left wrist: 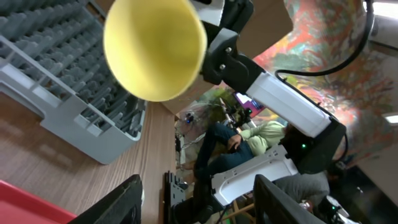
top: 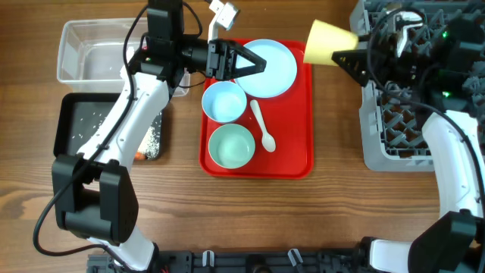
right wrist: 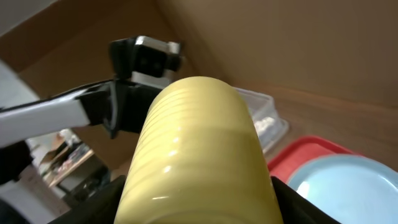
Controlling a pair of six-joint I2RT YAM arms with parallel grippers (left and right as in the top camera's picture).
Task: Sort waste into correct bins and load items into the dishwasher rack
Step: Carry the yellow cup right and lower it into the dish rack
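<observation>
At the bench's (top: 341,220) right edge sits the rack (top: 386,152). The right arm rises from the near edge, bends over the rack and reaches left. Its tool (top: 345,54) is clamped on the cup (top: 327,42), which is held on its side in the air between the rack and the red tray (top: 295,163), mouth facing left. The left arm climbs past the black tray (top: 83,121) and the tub (top: 95,53), then stretches level to the right. Its tool (top: 256,64) is empty, fingers (left wrist: 124,202) apart, over the plate's (top: 276,68) left rim. On the red tray, nearer than the plate, lie the blue bowl (top: 224,101), green bowl (top: 231,146) and spoon (top: 263,125).
</observation>
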